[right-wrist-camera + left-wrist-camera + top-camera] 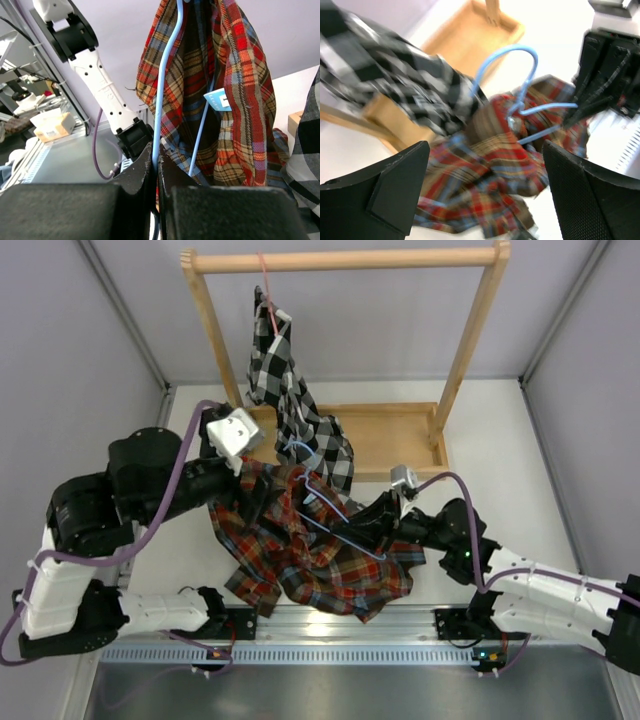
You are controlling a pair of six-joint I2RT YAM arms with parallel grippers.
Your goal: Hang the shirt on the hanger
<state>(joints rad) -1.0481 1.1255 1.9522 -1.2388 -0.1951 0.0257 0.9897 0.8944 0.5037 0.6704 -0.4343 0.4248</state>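
The red, orange and blue plaid shirt (pixel 310 565) hangs above the table between the arms. The light-blue wire hanger (pixel 330 508) is threaded into it, and its hook (pixel 520 62) sticks out of the collar towards the rack. My right gripper (pixel 156 167) is shut on one wire of the hanger (pixel 167 75), with the shirt (pixel 235 100) draped over it. In the top view this gripper (pixel 352 532) sits at the shirt's right side. My left gripper (pixel 485 195) is wide open just above the shirt's (pixel 490 165) left part, holding nothing; the top view shows it (pixel 258 498) at the shirt's upper left edge.
A wooden rack (pixel 340 260) stands at the back on a wooden tray base (pixel 395 435). A black-and-white checked shirt (pixel 285 390) hangs from it on a pink-red hanger (pixel 265 285), its lower end reaching down to the plaid shirt. Grey walls close both sides.
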